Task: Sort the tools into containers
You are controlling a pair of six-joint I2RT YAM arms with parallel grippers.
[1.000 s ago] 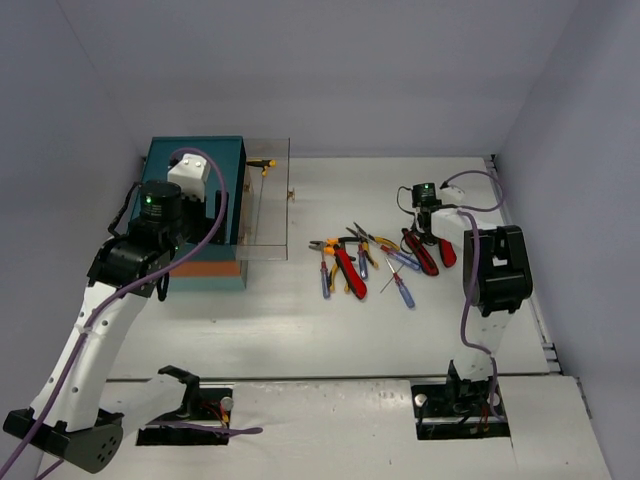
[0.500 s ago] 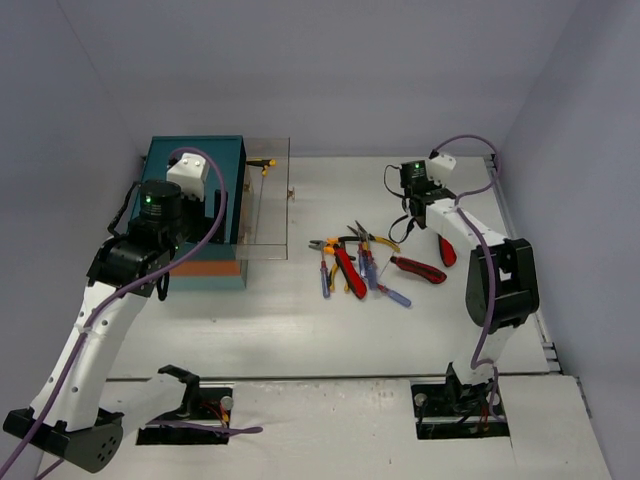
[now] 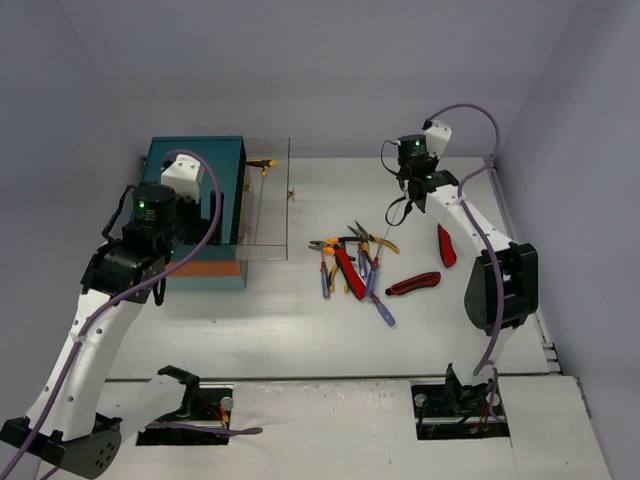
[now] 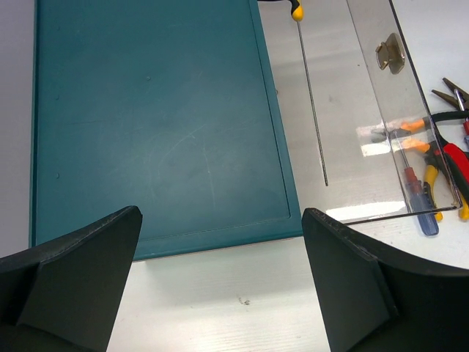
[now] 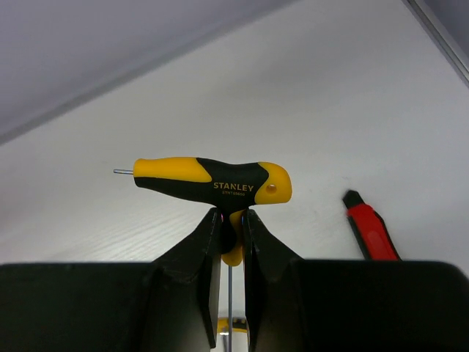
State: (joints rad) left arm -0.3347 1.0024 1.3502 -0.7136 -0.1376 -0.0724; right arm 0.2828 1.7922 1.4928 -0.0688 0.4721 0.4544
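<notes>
The right gripper (image 5: 229, 218) has its jaws almost closed on a yellow-and-black T-handle hex key (image 5: 212, 182). It pinches the yellow neck where the thin steel shaft leaves the grip. In the right wrist view the handle's long axis runs left to right across the fingers, with a short bare metal stub pointing left and the rounded yellow end pointing right. The shaft runs back between the fingers toward the camera. The top view is too coarse to make out the key. It does place that gripper (image 3: 412, 185) off the surface over the far right part of the white table (image 3: 300, 330), beyond the scattered tools (image 3: 350, 265). These are blue-handled screwdrivers, yellow-handled pliers and red-and-black cutters, lying close together mid-table. The left gripper (image 4: 220, 216) stands wide open and holds nothing, above the flat top of the teal box-shaped chest (image 4: 146, 110). The left wrist view and the top view both show clearly the clear plastic drawer (image 4: 352, 110) pulled out at the chest's right side, with a small brass knob (image 4: 390, 55) on its front. A second yellow-handled key (image 4: 295, 9) lies in the drawer, its long shaft running lengthwise along it, roughly parallel to the chest's edge.
</notes>
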